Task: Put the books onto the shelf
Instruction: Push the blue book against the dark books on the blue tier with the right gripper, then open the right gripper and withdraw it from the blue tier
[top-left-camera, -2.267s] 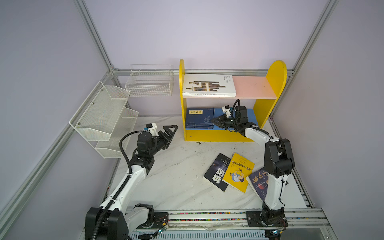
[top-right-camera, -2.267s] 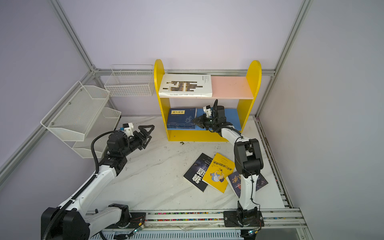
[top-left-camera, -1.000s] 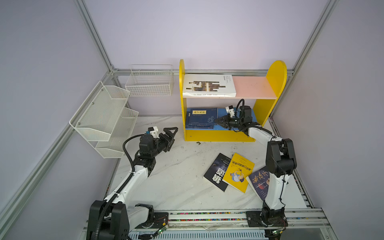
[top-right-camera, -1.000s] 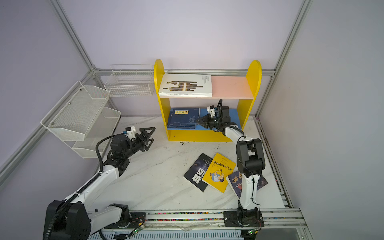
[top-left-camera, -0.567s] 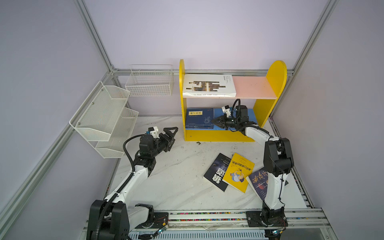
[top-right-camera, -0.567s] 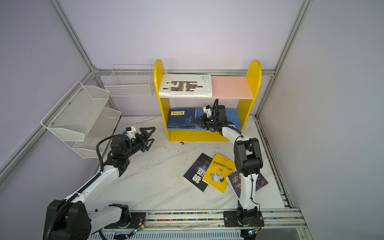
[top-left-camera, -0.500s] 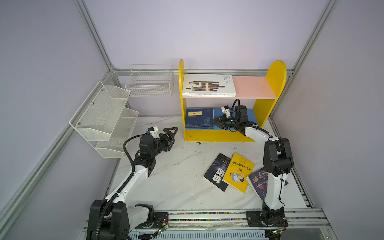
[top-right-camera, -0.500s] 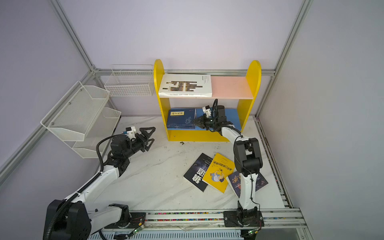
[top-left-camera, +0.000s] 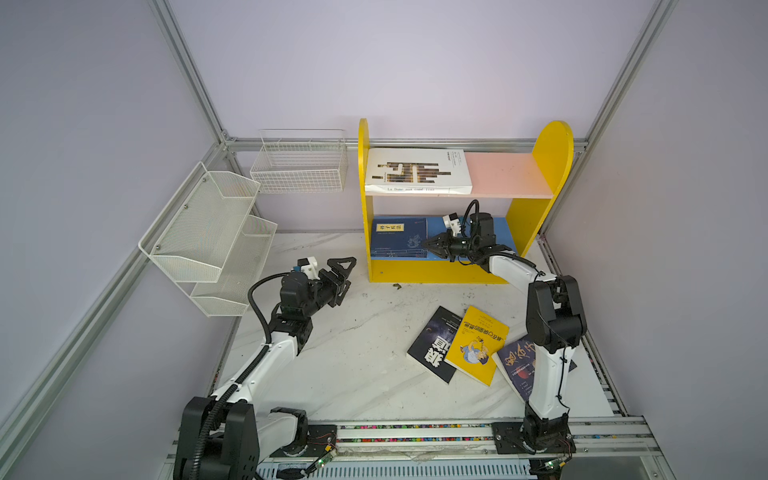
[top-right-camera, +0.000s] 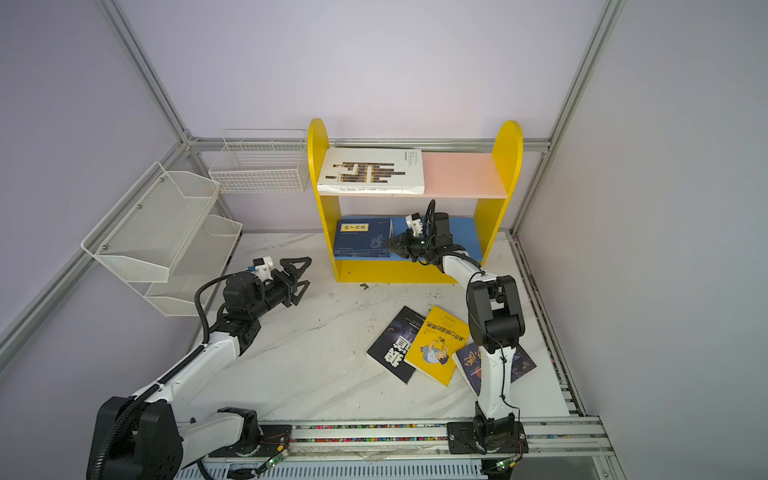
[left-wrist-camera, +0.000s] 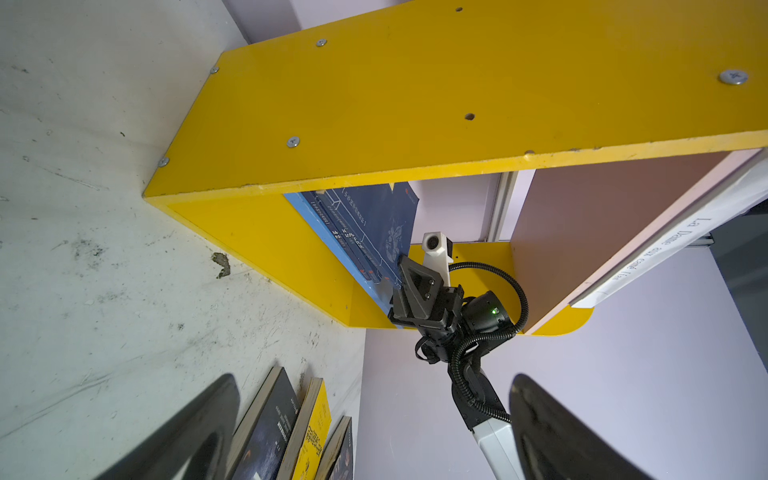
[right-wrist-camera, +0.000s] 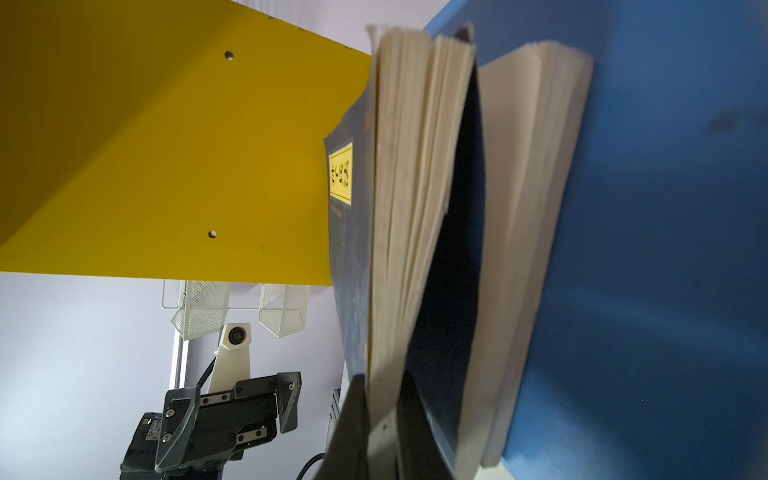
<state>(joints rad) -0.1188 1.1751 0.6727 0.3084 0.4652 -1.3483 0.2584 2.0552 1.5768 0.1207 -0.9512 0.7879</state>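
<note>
The shelf (top-left-camera: 536, 232) (top-right-camera: 494, 224) stands at the back, a large white book (top-left-camera: 415, 172) (top-right-camera: 370, 172) flat on its pink upper board. Navy books (top-left-camera: 399, 239) (top-right-camera: 361, 237) lie stacked on the blue lower board (right-wrist-camera: 665, 208). My right gripper (top-left-camera: 430, 245) (top-right-camera: 392, 245) (right-wrist-camera: 382, 399) is shut on the page edge of the top navy book (right-wrist-camera: 349, 232). My left gripper (top-left-camera: 343, 276) (top-right-camera: 299, 274) (left-wrist-camera: 372, 380) hangs open and empty left of the shelf. On the table lie a black book (top-left-camera: 430, 345), a yellow book (top-left-camera: 476, 349) and a dark-blue book (top-left-camera: 513, 361), partly behind the right arm.
A white mesh rack (top-left-camera: 212, 237) hangs on the left wall and a white wire basket (top-left-camera: 299, 166) on the back wall. The shelf's left yellow panel (left-wrist-camera: 415, 104) stands between my left gripper and the navy books. Rails run along the table's front edge (top-left-camera: 415, 432).
My right gripper has slid a little to the left along the lower board, and the top navy book has shifted left with it. The left arm has lowered its gripper a little.
</note>
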